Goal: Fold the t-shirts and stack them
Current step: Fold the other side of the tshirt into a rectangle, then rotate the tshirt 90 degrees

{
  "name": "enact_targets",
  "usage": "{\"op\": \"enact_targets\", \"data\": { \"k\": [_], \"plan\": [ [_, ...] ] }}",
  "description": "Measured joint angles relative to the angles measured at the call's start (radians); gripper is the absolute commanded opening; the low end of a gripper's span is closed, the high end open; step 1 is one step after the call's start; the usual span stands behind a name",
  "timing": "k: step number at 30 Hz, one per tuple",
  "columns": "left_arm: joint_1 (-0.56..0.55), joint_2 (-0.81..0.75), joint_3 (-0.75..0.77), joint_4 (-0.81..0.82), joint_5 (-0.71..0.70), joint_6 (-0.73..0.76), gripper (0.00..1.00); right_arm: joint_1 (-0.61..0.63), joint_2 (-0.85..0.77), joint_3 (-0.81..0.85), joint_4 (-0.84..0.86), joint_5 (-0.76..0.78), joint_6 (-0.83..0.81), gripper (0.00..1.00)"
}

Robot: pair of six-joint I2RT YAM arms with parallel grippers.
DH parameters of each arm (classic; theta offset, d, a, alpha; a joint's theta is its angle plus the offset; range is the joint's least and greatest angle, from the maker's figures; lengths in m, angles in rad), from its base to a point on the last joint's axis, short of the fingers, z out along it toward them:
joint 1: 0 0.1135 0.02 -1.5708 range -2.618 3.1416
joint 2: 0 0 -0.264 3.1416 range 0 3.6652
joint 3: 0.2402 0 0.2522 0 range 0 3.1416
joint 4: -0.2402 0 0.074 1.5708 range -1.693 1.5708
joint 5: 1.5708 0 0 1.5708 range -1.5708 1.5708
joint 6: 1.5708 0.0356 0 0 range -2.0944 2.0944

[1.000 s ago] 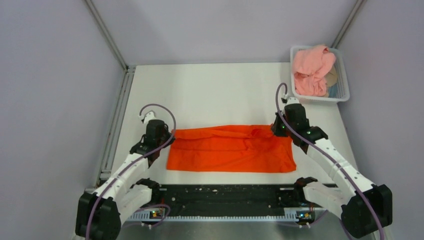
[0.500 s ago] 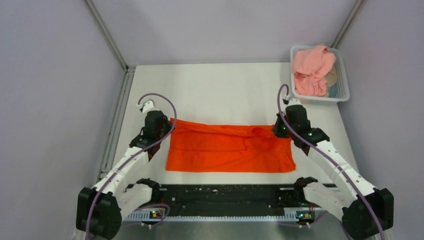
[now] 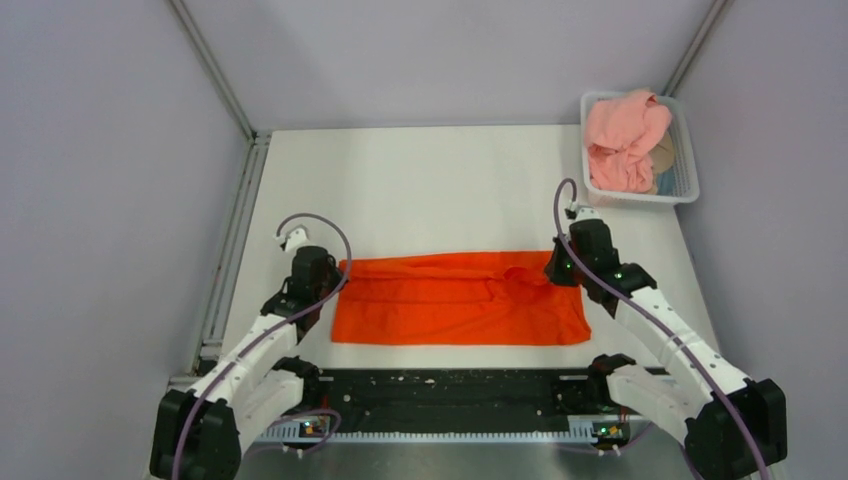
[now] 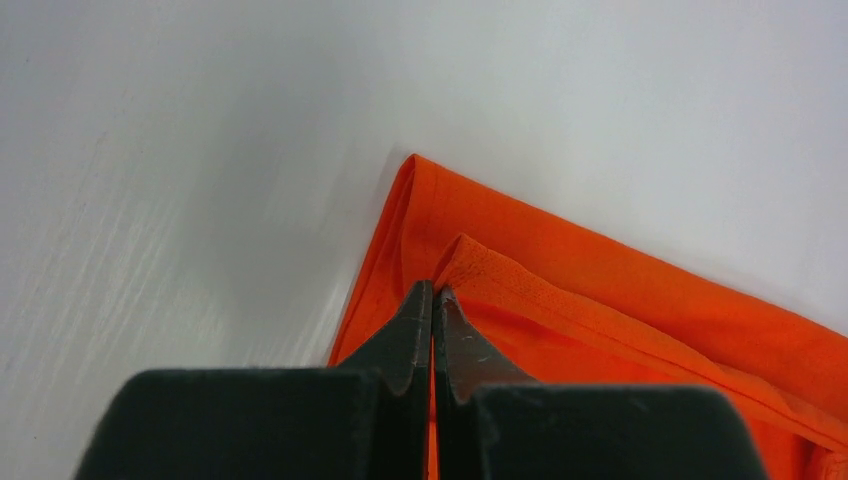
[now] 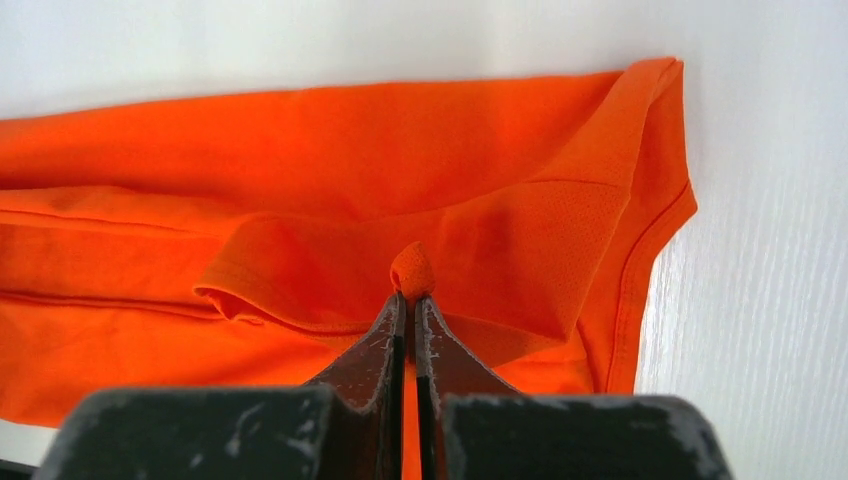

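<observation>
My left gripper (image 4: 433, 295) pinches the upper layer near the far left corner of the orange-red t-shirt (image 3: 460, 300), and my right gripper (image 5: 411, 300) pinches a nub at its far right. The shirt lies folded on the table (image 3: 430, 180) near me; the pink t-shirt (image 3: 622, 135) sits crumpled in the basket (image 3: 640, 199).

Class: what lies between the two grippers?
The orange shirt, as the top view shows: it runs from the left gripper to the right gripper, each shut on it.
</observation>
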State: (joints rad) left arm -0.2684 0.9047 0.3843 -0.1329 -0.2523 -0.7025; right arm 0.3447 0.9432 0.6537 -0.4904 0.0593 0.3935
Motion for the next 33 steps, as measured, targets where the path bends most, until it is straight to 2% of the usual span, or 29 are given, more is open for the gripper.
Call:
{"op": "enact_targets", "data": {
  "k": [2,4,5,7,9,10,11,12,13,17,21,26,29,33],
  "plan": [
    [0.000,-0.018,-0.011,-0.002,0.000,-0.008,0.09,0.000,-0.005,-0.022,-0.005,-0.003,0.012,0.06],
    [0.000,-0.032,-0.019,-0.005,0.002,-0.017,0.24,0.000,-0.018,-0.042,-0.024,-0.004,0.040,0.13],
    [0.000,-0.039,-0.021,-0.008,0.004,-0.021,0.35,0.000,-0.027,-0.051,-0.037,-0.005,0.058,0.24],
    [0.000,-0.065,-0.035,-0.010,0.011,-0.035,0.47,0.000,-0.066,-0.072,-0.064,-0.007,0.104,0.48],
    [0.000,-0.124,-0.059,-0.027,0.016,-0.051,0.58,0.000,-0.130,-0.101,-0.087,-0.019,0.143,0.58],
    [0.000,-0.150,-0.064,-0.040,0.017,-0.058,0.66,0.000,-0.174,-0.118,-0.105,-0.026,0.160,0.68],
    [0.000,-0.188,-0.069,-0.062,0.016,-0.067,0.83,0.000,-0.216,-0.127,-0.124,-0.032,0.177,0.76],
    [0.000,-0.223,-0.069,-0.080,0.016,-0.072,0.97,0.000,-0.249,-0.130,-0.138,-0.037,0.193,0.93],
    [0.000,-0.264,-0.069,-0.094,0.014,-0.073,0.99,0.000,-0.283,-0.130,-0.148,-0.047,0.204,0.98],
    [0.000,-0.399,-0.051,-0.132,0.018,-0.090,0.99,0.000,-0.409,-0.130,-0.155,-0.061,0.243,0.99],
    [0.000,-0.372,0.011,-0.129,0.058,-0.093,0.99,0.000,-0.464,-0.128,-0.148,-0.042,0.259,0.99],
    [-0.003,-0.150,0.071,-0.035,0.216,-0.092,0.99,0.000,-0.405,-0.137,-0.080,-0.064,0.268,0.99],
    [-0.020,0.044,0.110,0.003,0.315,-0.084,0.99,0.000,-0.307,-0.176,0.019,-0.100,0.280,0.99],
    [-0.034,0.212,0.133,0.015,0.366,-0.077,0.99,0.000,-0.131,-0.215,0.095,-0.124,0.299,0.99]
  ]
}}
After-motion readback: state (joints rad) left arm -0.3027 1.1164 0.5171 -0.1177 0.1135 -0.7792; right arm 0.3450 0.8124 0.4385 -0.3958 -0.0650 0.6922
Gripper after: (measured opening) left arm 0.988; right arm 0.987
